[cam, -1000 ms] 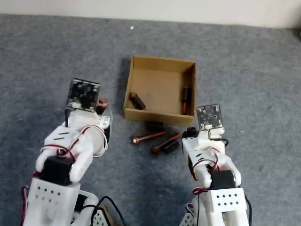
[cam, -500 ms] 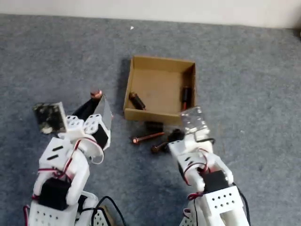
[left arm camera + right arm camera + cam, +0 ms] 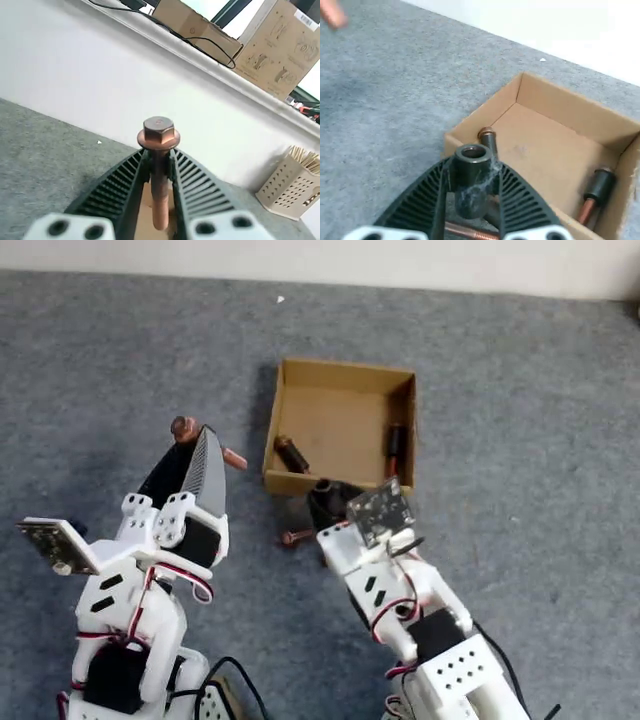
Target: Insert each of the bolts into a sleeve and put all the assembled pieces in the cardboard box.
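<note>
My left gripper [image 3: 159, 156] is shut on a copper bolt [image 3: 159, 172], whose hex head stands above the fingertips. In the high view this bolt [image 3: 205, 443] is held off the carpet, left of the cardboard box [image 3: 340, 370], inside the left gripper [image 3: 200, 452]. My right gripper [image 3: 471, 186] is shut on a black sleeve [image 3: 471, 175] with its open end facing the camera. That right gripper [image 3: 333, 502] holds the sleeve [image 3: 326, 496] just in front of the box's near wall. Two assembled pieces [image 3: 291, 453] [image 3: 396, 448] lie inside the box [image 3: 560, 97].
A loose copper bolt [image 3: 298, 535] lies on the grey carpet beside the right gripper, and it appears under the fingers as bolt [image 3: 470, 232]. Open carpet [image 3: 520, 440] surrounds the box on the left, right and far sides.
The left arm turned its wrist and raised the bolt, moving it up and away from the arm's base. The right arm swung left toward the box's front wall, now holding a sleeve.
</note>
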